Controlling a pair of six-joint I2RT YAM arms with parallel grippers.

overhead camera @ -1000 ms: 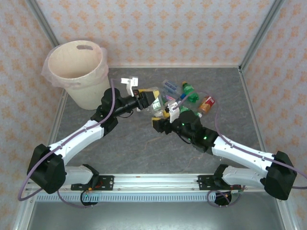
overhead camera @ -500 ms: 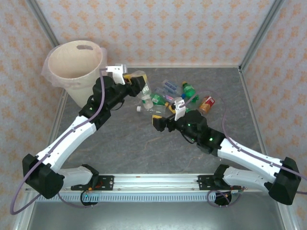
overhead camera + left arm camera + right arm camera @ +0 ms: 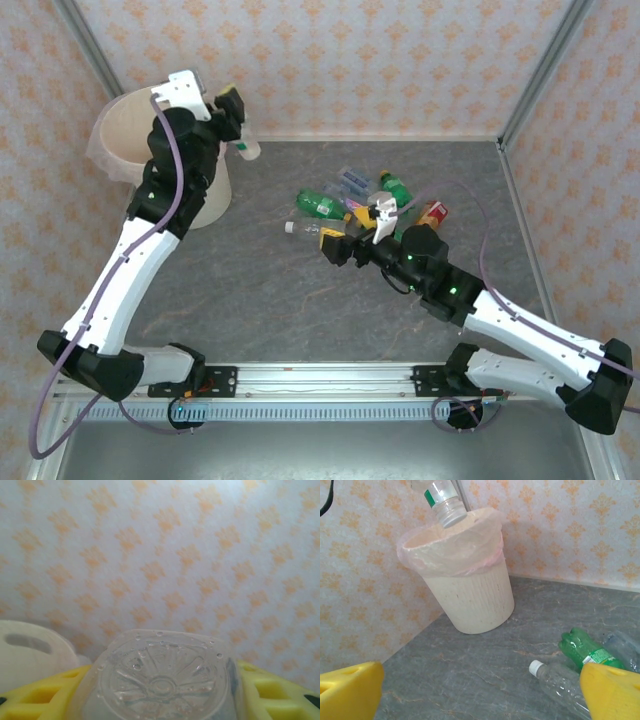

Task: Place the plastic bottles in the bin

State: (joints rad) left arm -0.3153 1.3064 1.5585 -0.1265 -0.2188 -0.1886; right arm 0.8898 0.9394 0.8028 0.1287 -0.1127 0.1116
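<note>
We held a clear bottle (image 3: 162,680) clamped in the left gripper (image 3: 232,108), neck downward at the rim of the bin (image 3: 120,120), presumably so that release would drop it in. Our right gripper (image 3: 480,700) stood with jaws wide apart near the remaining bottles (image 3: 375,195) on the table (image 3: 250,290), apparently readied for the next pick.
</note>
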